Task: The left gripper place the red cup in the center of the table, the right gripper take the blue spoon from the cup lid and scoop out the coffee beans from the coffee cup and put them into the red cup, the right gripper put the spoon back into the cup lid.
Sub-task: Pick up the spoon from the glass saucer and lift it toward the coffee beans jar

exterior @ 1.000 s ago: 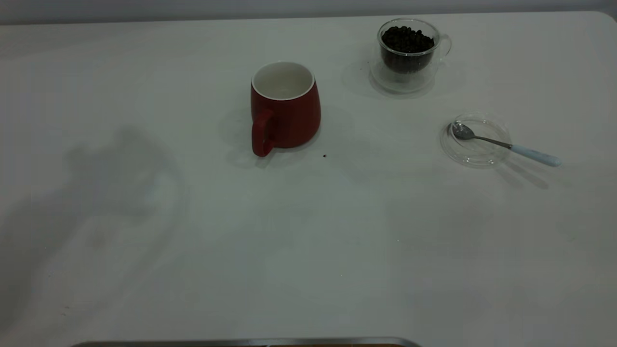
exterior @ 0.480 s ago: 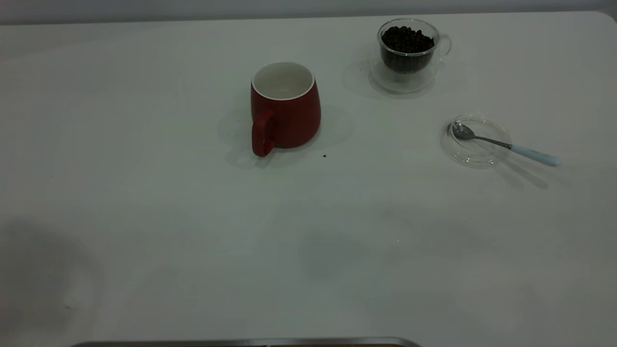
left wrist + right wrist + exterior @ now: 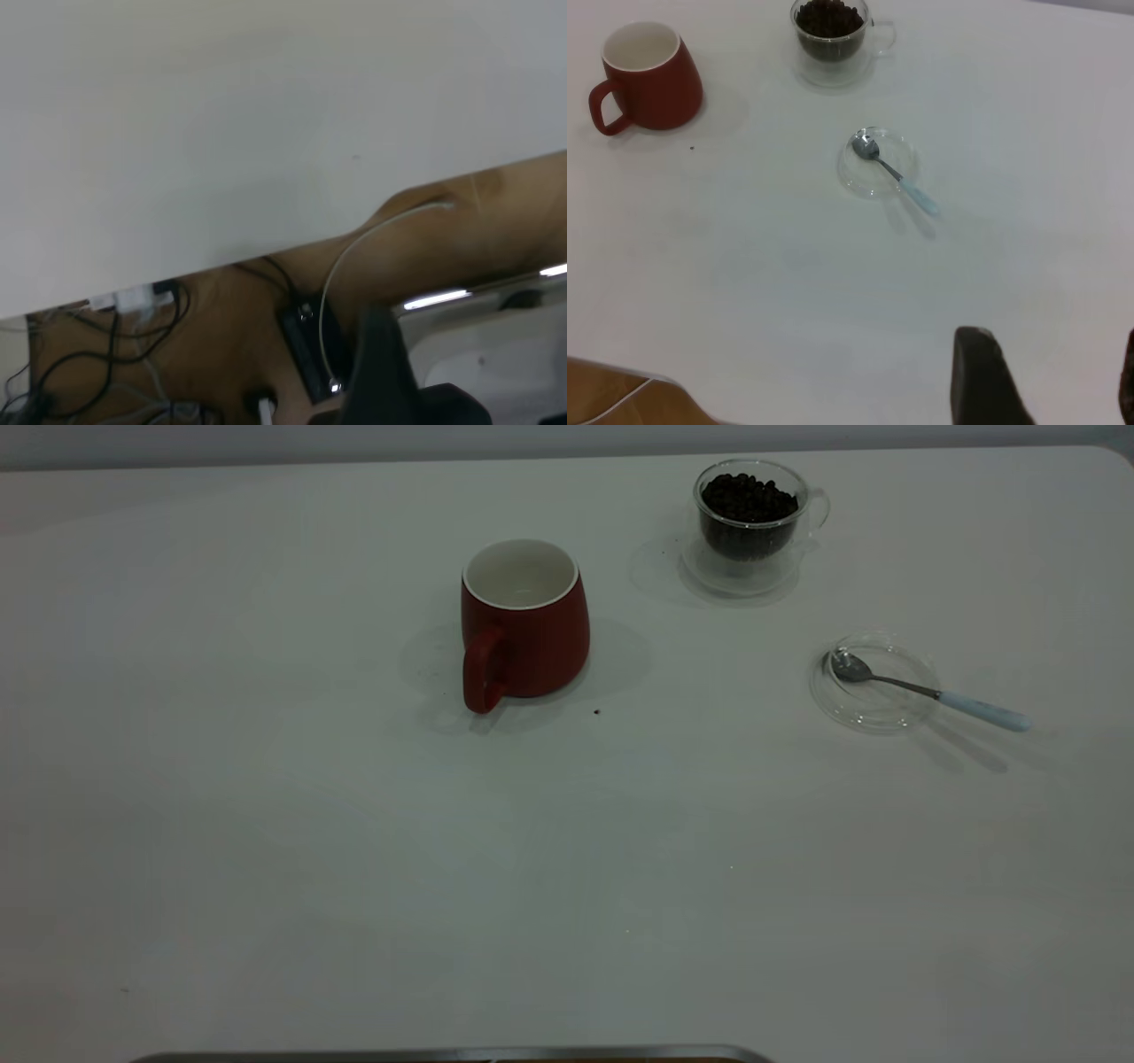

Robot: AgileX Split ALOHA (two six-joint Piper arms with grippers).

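The blue spoon (image 3: 930, 690) rests on the cup lid (image 3: 873, 707); bring your right gripper (image 3: 1050, 376) (open, empty) down onto its handle slowly.

Big plain white tabletop (image 3: 354, 850) w/ a rounded corner fills pretty much my whole outside view, soft even light, only faint shadows on it. Pale grey wall strip (image 3: 354, 441) runs along the far edge. Thin grey metal rim (image 3: 443, 1055) peeks in at the near edge. From my left wrist cam I see past the table edge: brownish wood floor (image 3: 496, 221), tangle of black & white cables (image 3: 106, 354), a black box-ish thing (image 3: 310, 345), can't tell what.
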